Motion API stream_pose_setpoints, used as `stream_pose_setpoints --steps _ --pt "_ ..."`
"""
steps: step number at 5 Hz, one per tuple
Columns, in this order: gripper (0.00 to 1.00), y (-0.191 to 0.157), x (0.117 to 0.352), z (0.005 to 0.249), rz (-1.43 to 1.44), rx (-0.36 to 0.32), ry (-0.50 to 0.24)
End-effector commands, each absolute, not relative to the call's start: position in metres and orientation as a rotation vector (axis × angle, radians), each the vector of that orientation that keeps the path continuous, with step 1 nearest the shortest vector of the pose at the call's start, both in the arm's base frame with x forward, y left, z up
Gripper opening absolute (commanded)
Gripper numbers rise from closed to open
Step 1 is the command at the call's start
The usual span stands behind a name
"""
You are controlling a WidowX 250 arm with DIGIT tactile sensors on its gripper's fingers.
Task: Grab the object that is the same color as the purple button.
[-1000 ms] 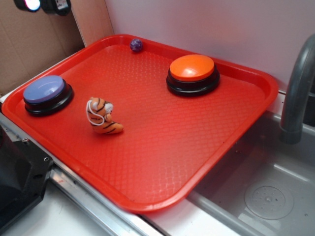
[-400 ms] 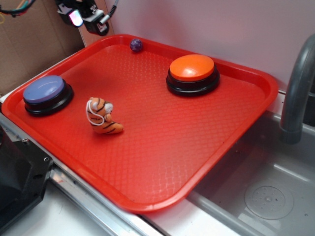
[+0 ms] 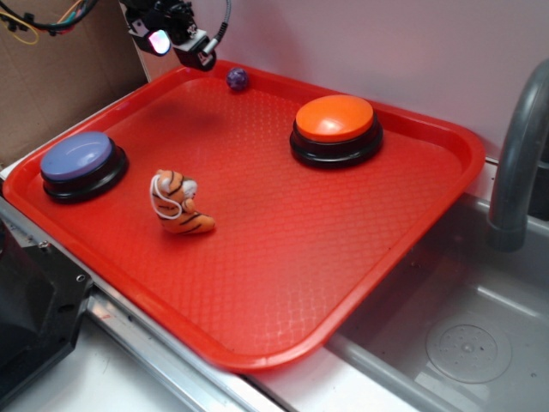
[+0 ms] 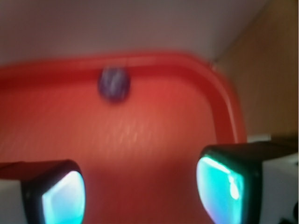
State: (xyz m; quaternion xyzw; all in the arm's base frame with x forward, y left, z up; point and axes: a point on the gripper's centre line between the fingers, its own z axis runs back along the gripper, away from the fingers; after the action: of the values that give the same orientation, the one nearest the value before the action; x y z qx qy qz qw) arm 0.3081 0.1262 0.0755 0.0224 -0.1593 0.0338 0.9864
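A tiny dark purple ball, the object (image 3: pixel 238 80), rests at the far rim of the red tray (image 3: pixel 283 283). In the wrist view the object (image 4: pixel 113 84) lies ahead of the jaws and a little left of centre. My gripper (image 3: pixel 178 45) hangs above the tray's far left corner, just left of the ball and apart from it. In the wrist view my gripper (image 4: pixel 140 193) is open, its glowing pads (image 4: pixel 219 189) wide apart with only tray floor between them. The purple button (image 3: pixel 79 160) sits at the tray's left side.
An orange-domed button (image 3: pixel 335 127) stands at the tray's back right. A striped tiger figurine (image 3: pixel 179 204) lies near the purple button. A cardboard wall (image 3: pixel 51 69) rises left of the tray, a white wall behind it. A sink (image 3: pixel 463 343) and grey faucet (image 3: pixel 519 163) are on the right.
The gripper has moved right and down from the upper left corner of the view toward the purple ball. Nothing on the tray has moved.
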Motion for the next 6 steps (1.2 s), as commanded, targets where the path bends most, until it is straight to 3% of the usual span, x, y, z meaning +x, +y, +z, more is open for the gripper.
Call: stream_pose_setpoints --steps 1,2,6 --pt "1.0 0.115 0.33 0.075 0.08 0.019 -0.521" --pt "1.0 0.107 0.338 0.063 0.074 0.028 -0.505" --pt "1.0 0.112 0.361 0.053 0.064 0.029 -0.505"
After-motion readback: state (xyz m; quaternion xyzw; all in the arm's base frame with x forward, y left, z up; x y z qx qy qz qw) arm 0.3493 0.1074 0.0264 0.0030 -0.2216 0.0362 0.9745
